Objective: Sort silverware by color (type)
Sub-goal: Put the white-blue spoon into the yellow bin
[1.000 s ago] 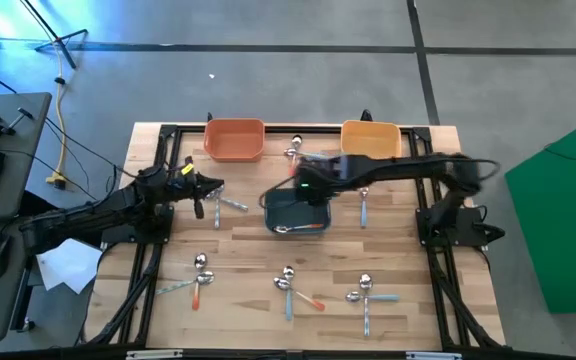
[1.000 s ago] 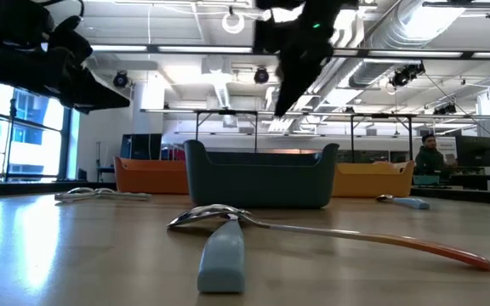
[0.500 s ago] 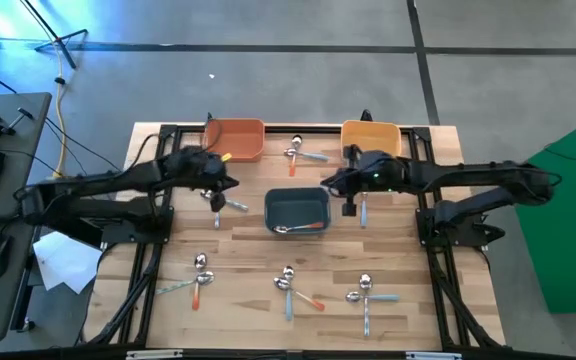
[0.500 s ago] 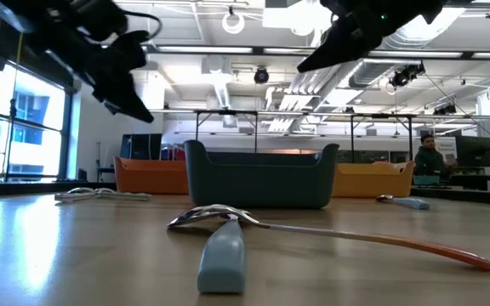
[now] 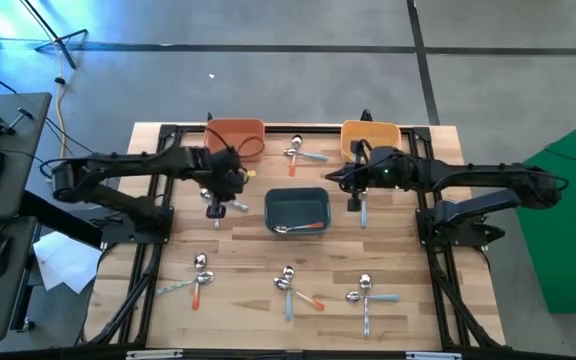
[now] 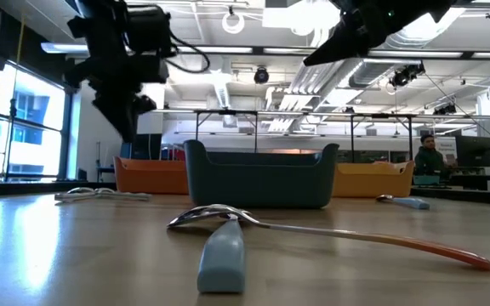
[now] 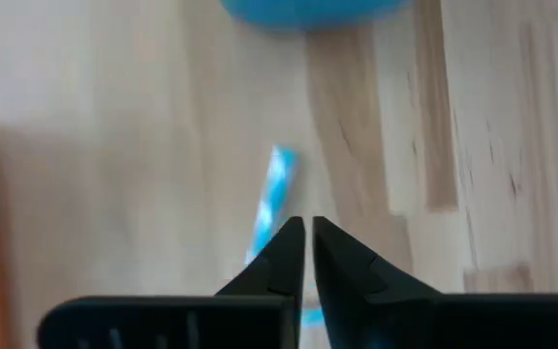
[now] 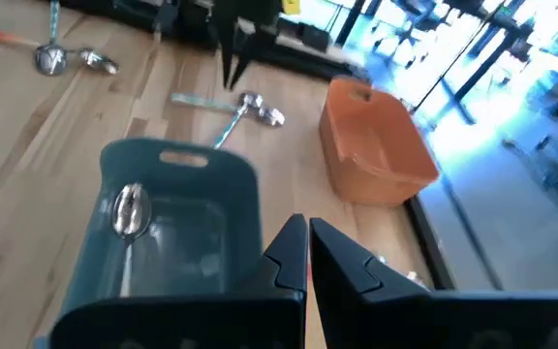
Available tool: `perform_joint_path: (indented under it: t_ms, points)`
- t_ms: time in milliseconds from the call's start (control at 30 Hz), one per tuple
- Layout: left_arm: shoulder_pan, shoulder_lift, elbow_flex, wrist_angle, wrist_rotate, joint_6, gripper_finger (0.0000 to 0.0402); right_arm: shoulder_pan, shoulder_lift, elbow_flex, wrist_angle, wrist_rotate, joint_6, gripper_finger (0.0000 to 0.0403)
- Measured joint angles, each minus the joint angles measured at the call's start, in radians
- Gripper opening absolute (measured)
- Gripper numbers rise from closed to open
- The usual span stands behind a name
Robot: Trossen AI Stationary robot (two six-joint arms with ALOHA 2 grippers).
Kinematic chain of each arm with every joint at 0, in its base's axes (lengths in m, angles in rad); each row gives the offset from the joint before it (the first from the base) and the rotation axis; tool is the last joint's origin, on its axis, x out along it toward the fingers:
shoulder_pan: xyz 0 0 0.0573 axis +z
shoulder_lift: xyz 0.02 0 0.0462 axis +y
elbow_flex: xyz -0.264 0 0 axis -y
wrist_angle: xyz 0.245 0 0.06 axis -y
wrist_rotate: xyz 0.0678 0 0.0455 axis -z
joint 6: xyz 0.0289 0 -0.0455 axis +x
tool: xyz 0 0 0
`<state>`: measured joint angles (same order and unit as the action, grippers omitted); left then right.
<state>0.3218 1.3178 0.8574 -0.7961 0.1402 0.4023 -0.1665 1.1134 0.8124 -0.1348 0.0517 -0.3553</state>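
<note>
Just to the left of the dark blue rectangular plastic bin (image 5: 297,209) at the table's centre, the left gripper (image 5: 216,206) hangs above the wood with its two dark fingers pressed together and nothing between them; its wrist view shows a light-blue-handled spoon (image 7: 271,199) lying on the boards directly beyond the fingertips. The right gripper (image 5: 351,203) hangs just to the right of the same bin, its fingers likewise closed and empty, above another blue-handled spoon (image 5: 363,209). One spoon with an orange handle (image 5: 299,227) lies inside the bin. Behind the bin stand an orange plastic bin (image 5: 234,138) and a yellow plastic bin (image 5: 371,137), with two spoons (image 5: 301,153) on the table between them. Most of the remaining silverware (image 5: 290,284) lies scattered in front of the bin, well apart from both grippers. Judged from this layout, sorting is at an early stage and the step in hand is an approach to a pick. The next move calls for opening the fingers, descending astride the thin handle, and closing low against the wood. No brand, label or legible writing is visible.
</note>
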Motion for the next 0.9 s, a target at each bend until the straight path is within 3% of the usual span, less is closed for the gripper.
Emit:
perform_joint_path:
  t_ms: [100, 267, 433, 700, 900]
  points:
    - [-0.022, 0.065, 0.0, -0.017, -0.015, -0.006, 0.0049, 0.01, 0.008, 0.0, 0.003, 0.001, 0.022, 0.0]
    - [-0.046, 0.162, 0.0, 0.039, -0.153, 0.024, 0.0114, 0.048, 0.016, 0.0, 0.026, 0.001, 0.041, 0.0]
    - [-0.048, 0.244, 0.0, 0.089, -0.157, 0.054, 0.016, 0.088, 0.046, 0.001, 0.065, 0.054, 0.034, 0.0]
    - [-0.048, 0.342, 0.002, 0.102, -0.177, 0.044, 0.0161, 0.095, 0.063, 0.001, 0.119, 0.087, 0.016, 0.0]
    - [-0.056, 0.362, 0.003, 0.105, -0.176, 0.026, 0.0135, 0.055, 0.104, 0.001, 0.209, 0.015, -0.01, 0.0]
